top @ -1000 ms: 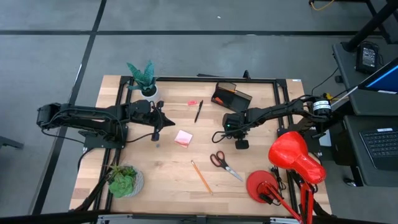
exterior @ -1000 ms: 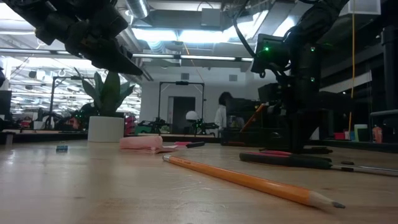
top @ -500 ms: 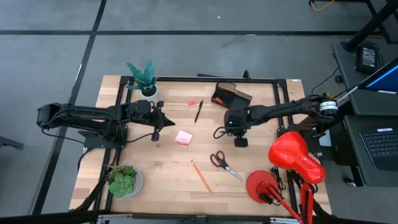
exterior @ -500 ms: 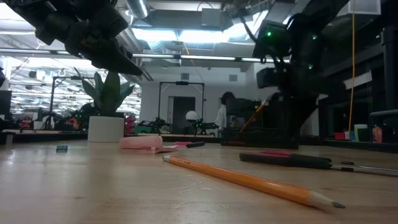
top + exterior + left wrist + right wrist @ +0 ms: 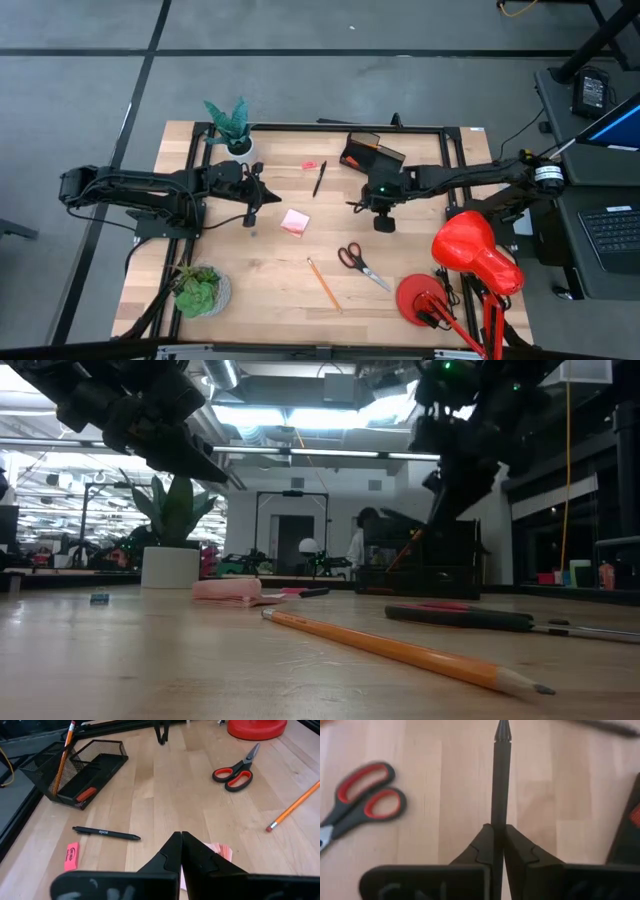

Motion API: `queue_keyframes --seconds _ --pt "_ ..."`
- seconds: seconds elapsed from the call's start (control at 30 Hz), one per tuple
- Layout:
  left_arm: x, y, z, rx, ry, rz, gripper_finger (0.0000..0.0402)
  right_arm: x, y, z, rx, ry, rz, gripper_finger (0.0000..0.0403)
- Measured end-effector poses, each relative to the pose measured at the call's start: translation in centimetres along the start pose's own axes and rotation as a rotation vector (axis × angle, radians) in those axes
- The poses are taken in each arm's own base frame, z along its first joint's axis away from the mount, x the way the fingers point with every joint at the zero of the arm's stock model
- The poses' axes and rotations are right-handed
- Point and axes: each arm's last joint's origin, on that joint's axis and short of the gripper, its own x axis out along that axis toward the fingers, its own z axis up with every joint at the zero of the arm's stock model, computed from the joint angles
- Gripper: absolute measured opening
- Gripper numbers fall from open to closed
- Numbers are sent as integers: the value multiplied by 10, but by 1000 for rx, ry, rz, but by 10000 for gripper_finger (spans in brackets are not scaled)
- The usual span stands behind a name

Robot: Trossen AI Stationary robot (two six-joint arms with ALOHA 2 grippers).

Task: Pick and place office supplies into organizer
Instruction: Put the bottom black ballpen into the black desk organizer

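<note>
My right gripper [image 5: 498, 832] clamps a black pen [image 5: 501, 780] just right of frame centre, below the black mesh organizer [image 5: 372, 154]. My left gripper [image 5: 181, 845] waits pressed shut, empty, left of the pink sticky-note pad [image 5: 294, 221].

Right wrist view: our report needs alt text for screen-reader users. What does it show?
The right hand, shut on a black pen, holds it pointing straight out above the wooden table. Red-handled scissors lie on the table to one side, and a black organizer's edge shows at the other.
</note>
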Motion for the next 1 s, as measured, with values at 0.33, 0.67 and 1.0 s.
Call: queue_keyframes --seconds 0.33,0.67,1.0 --pt "0 0 0 2 -4 0 2 0 1 -11 14 -339 -34 20" --pt "0 0 0 54 -4 1 3 5 3 -26 16 -686 -66 20" --pt "0 0 -1 71 11 -3 3 2 2 -29 -4 -815 -125 21"
